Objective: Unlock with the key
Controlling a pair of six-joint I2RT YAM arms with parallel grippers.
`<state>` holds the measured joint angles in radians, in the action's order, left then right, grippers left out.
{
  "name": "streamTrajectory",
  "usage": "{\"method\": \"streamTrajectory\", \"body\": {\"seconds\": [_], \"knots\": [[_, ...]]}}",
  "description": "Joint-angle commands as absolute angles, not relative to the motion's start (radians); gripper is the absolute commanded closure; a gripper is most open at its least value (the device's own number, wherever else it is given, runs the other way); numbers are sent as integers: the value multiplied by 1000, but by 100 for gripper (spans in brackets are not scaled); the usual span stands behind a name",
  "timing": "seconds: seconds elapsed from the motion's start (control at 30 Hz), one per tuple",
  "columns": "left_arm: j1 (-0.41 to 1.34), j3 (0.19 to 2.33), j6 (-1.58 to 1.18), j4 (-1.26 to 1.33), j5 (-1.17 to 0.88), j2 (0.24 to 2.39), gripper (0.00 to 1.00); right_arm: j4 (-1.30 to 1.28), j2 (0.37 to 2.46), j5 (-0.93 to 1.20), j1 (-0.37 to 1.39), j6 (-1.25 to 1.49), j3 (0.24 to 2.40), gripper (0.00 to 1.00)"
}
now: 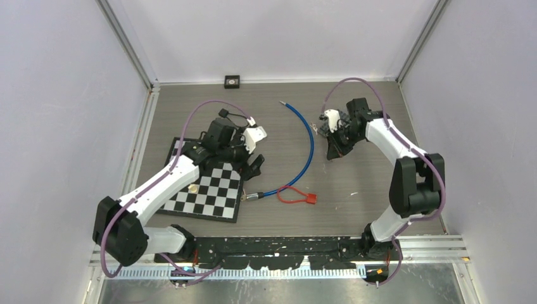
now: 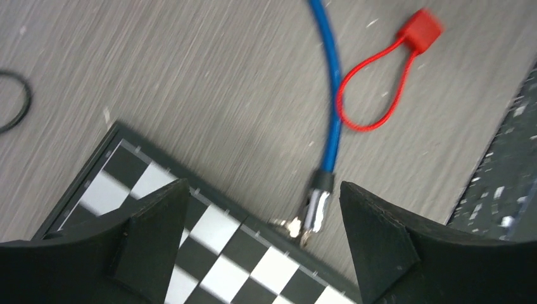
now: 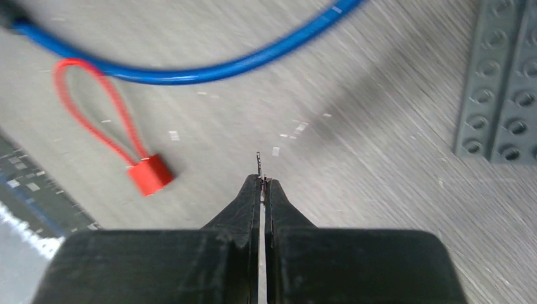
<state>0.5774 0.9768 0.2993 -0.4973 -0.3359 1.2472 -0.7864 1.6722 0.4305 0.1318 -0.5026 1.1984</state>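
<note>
Checkerboard (image 1: 209, 190): near-left part of the tabletop, with a small gold disc (image 1: 194, 188) lying on it.
Left end effector (image 2: 263, 187): jaws spread wide, gripping nothing, poised over the checkerboard's right corner.
Lock barrel (image 2: 316, 209): silver, at the near end of the blue cable, right at the checkerboard's edge, framed between the spread fingers in the left wrist view.
Blue cable (image 1: 310, 145): arcs from the barrel across mid-tabletop toward the far edge.
Red loop tag (image 1: 297, 195): just right of the barrel, beside the cable.
Key (image 3: 259, 166): thin metal sliver seen edge-on, poking from the right fingertips.
Right end effector (image 3: 262, 185): clamped on the key, right of the cable's arc.
Grey studded plate (image 3: 500, 82): flat, at the right of the right wrist view.
</note>
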Motion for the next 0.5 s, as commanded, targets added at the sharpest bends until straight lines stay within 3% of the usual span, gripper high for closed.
{"method": "streamTrajectory", "body": {"seconds": [0.0, 0.17, 0.47], "knots": [[573, 1057, 190, -318, -645, 1300, 12, -910, 1546, 743, 171, -573, 1263, 100], [574, 1141, 19, -170, -861, 1361, 19, -957, 1521, 823, 310, -586, 1328, 100], [575, 1182, -110, -108, -942, 1418, 18, -964, 1563, 896, 455, -549, 1411, 100]]}}
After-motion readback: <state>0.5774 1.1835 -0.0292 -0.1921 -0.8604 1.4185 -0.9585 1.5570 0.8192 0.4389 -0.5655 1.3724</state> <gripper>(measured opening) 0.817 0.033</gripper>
